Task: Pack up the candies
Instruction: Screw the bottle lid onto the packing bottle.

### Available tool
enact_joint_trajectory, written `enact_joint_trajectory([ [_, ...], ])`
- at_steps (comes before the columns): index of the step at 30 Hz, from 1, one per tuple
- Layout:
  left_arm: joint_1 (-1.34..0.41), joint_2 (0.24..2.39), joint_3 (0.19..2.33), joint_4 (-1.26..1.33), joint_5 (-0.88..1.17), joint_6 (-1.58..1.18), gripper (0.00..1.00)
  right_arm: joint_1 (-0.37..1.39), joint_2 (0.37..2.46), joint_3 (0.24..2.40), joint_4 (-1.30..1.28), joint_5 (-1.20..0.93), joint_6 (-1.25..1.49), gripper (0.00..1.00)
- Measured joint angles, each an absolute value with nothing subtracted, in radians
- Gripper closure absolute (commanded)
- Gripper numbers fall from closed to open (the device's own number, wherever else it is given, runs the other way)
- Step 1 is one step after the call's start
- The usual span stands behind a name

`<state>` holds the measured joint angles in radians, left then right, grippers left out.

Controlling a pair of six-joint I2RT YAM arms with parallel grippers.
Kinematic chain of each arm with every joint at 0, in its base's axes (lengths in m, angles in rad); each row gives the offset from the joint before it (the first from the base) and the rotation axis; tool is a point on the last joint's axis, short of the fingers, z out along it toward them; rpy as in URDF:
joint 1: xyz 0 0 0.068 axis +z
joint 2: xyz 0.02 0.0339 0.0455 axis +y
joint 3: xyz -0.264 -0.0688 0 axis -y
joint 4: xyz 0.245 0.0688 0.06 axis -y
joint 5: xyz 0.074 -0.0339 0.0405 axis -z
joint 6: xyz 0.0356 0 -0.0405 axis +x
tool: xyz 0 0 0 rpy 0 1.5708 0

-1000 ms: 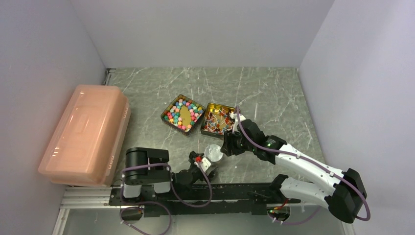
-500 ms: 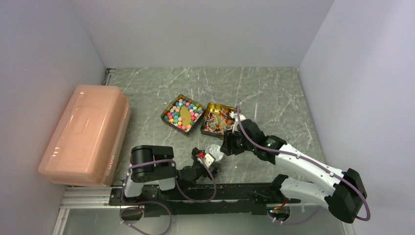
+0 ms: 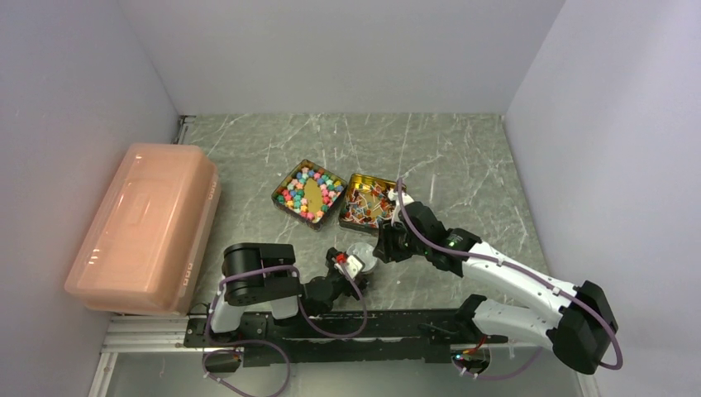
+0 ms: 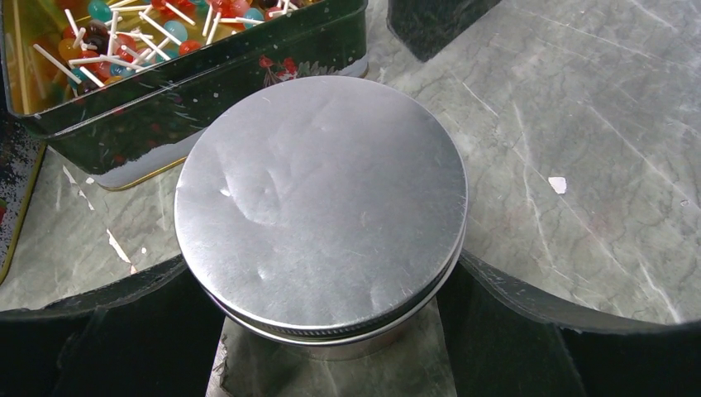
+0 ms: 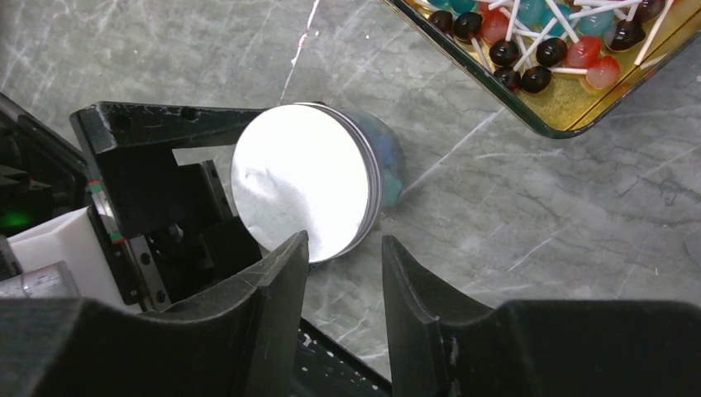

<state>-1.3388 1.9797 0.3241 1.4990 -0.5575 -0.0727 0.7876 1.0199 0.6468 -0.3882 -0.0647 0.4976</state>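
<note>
Marble table (image 3: 463,157); lump candies (image 3: 291,197) visible only from overhead.

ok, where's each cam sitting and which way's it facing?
Top external: above and behind left arm, right arm, looking down at the table; both show.
Left wrist: low, facing the jar lid and lollipop tin; own jaws closed on the jar.
Right wrist: above, looking down; own jaws, left gripper too.
Wrist views share jar and lollipop tin.

Pink box (image 3: 145,227), silver-lidded jar (image 4: 322,198), marbled green table (image 3: 463,157)
</note>
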Motion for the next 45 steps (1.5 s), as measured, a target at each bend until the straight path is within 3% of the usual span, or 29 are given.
enact_joint_trajectory([
  [23, -1.336, 1.980, 0.324, 1.499, -0.542, -0.083, 0.23, 0.788, 1.158, 0.672, -0.331, -0.045, 0.501, 0.64],
  [35, -1.336, 1.980, 0.324, 1.500, -0.541, -0.089, 0.23, 0.788, 1.190, 0.672, -0.312, -0.027, 0.509, 0.81],
  [45, -1.333, 1.980, 0.324, 1.500, -0.541, -0.091, 0.23, 0.791, 1.125, 0.620, -0.307, -0.046, 0.533, 0.84],
])
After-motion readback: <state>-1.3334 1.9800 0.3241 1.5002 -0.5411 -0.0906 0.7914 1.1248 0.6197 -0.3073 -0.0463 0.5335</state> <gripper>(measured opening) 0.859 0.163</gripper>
